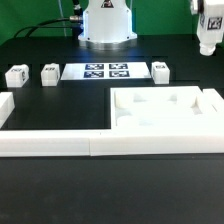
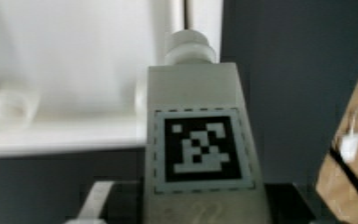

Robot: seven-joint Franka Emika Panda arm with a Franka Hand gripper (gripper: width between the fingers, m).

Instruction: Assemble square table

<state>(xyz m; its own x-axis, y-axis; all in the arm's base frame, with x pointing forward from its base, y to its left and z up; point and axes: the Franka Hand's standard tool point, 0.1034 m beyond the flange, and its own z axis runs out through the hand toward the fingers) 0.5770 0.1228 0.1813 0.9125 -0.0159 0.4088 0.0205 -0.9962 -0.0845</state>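
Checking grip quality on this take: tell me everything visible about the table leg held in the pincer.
The leg is a white, plastic-looking block with a black-and-white tag on one face and a narrower rounded stub at one end. The pincer holds it in the air at the exterior view's upper right, clear of the tabletop.

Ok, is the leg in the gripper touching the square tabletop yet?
Apart. The exterior view shows the held leg raised at that view's upper right, with dark table showing between it and the square tabletop.
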